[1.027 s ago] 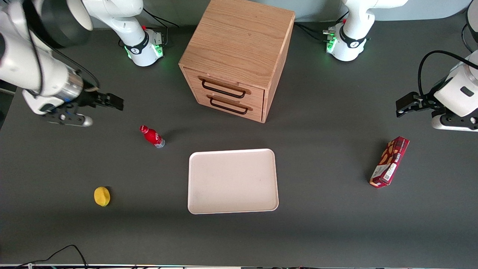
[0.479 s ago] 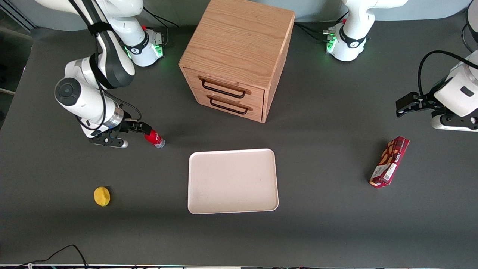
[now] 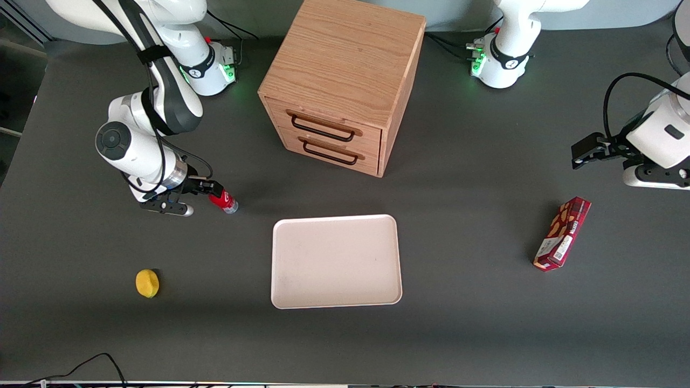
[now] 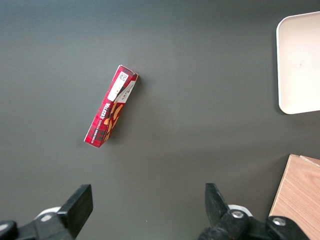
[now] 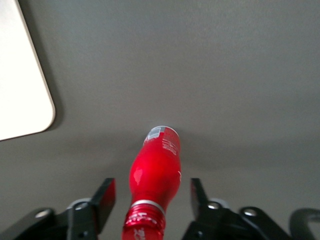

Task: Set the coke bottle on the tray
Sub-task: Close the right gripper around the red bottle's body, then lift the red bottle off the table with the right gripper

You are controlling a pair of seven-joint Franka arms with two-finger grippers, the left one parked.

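The coke bottle [image 3: 225, 201] stands on the dark table, a small red bottle with a clear base, farther from the front camera than the tray [image 3: 336, 261] and toward the working arm's end. My right gripper [image 3: 214, 190] is down at the bottle's cap end. In the right wrist view the gripper [image 5: 152, 195] is open, its two fingers on either side of the bottle's neck [image 5: 152, 187] with gaps on both sides. The pale pinkish-white tray's corner [image 5: 25, 85] shows there too.
A wooden two-drawer cabinet [image 3: 345, 81] stands farther from the front camera than the tray. A yellow fruit [image 3: 146, 283] lies nearer the front camera than the bottle. A red-brown snack box [image 3: 562, 233] lies toward the parked arm's end; it also shows in the left wrist view [image 4: 110, 111].
My right arm came down from high up to the bottle's cap; since half a second ago it shifted slightly toward the bottle. The bottle has not moved.
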